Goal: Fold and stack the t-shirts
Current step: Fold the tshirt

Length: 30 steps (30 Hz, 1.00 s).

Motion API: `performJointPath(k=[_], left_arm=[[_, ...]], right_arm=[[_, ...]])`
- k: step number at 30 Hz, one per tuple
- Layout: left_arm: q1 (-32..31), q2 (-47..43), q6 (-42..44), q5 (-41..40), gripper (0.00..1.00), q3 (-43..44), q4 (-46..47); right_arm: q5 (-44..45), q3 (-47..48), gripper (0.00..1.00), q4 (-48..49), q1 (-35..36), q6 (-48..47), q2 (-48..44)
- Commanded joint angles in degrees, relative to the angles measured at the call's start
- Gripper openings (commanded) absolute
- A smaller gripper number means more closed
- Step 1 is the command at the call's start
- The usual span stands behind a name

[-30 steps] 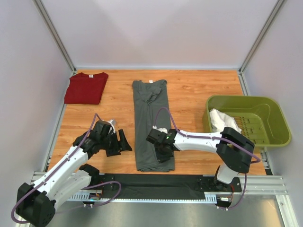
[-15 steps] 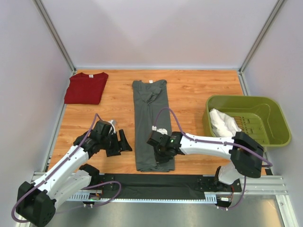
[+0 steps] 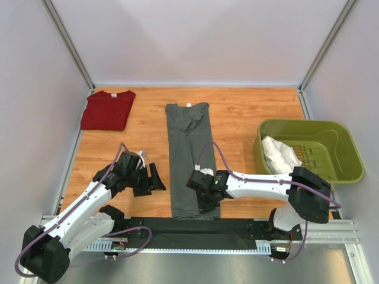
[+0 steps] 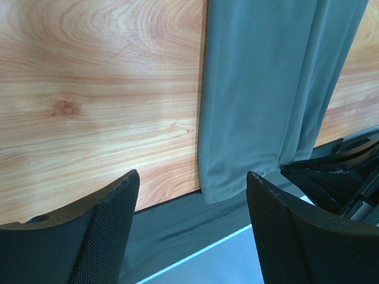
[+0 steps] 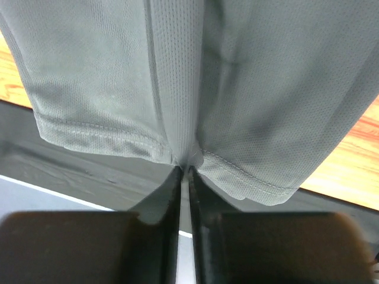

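Observation:
The dark grey t-shirt (image 3: 188,148) lies folded lengthwise into a long strip on the middle of the wooden table, neck label at the far end. My right gripper (image 3: 205,205) is at its near hem. In the right wrist view the jaws (image 5: 183,168) are shut, pinching the stitched hem of the grey t-shirt (image 5: 237,77). My left gripper (image 3: 155,177) is open, just left of the strip's lower part. Between its mesh fingers (image 4: 192,175) is bare wood and the shirt's corner (image 4: 254,89), untouched. The dark red t-shirt (image 3: 108,110) lies folded at the far left.
An olive-green basket (image 3: 349,163) stands at the right edge with a white cloth (image 3: 278,152) inside. A black mat strip (image 3: 177,228) runs along the near edge under the shirt's hem. Grey walls enclose three sides.
My right gripper has slid toward the near edge and shut on the grey t-shirt's hem. The strip has shifted slightly nearer. The left arm has not moved.

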Motion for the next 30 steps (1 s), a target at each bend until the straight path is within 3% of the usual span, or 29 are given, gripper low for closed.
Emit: performJointPath(k=[1,3,5,8,12,17,20,25,30], left_arm=[[-0.1,0.0,1.5,1.6,0.80,-0.1,0.5],[-0.3,-0.5,1.1,1.8,0.80,0.1,-0.4],[-0.8,-1.9,0.6,1.4,0.80,0.1,-1.0],[-3.2,-3.7,-2.4,0.4,0.80,-0.6,-1.4],[-10.9,-5.1,-9.4,-1.1,0.80,-3.7,3.0],[-20.9,-0.9,-16.8,-6.6,0.80,-3.0,4.6],[-26.4,-0.4,-21.7,-9.9,0.78,-4.0,5.4],[-28.6,-1.3,-26.5,-11.6,0.73,-6.2,7.7],[-31.0,4.3,-28.9,-10.6,0.73,-6.8,11.1]], right_arm=[[-1.0,0.8,0.13,0.2,0.3,0.8,0.3],[-0.4,2.3,0.36,-1.1,0.2,-0.7,-0.9],[0.8,6.0,0.52,-3.5,0.0,-2.0,-3.0],[4.0,9.9,0.64,-8.0,-2.2,-4.6,-6.4],[2.8,3.6,0.65,-7.4,-8.9,-5.9,-13.6],[-8.0,-13.4,0.68,2.8,-18.1,-3.8,-25.9],[-10.5,-20.8,0.68,6.2,-18.9,-1.4,-29.9],[-12.2,-28.1,0.68,10.6,-18.8,1.2,-33.4],[-13.8,-31.0,0.65,14.2,-18.9,3.2,-34.4]])
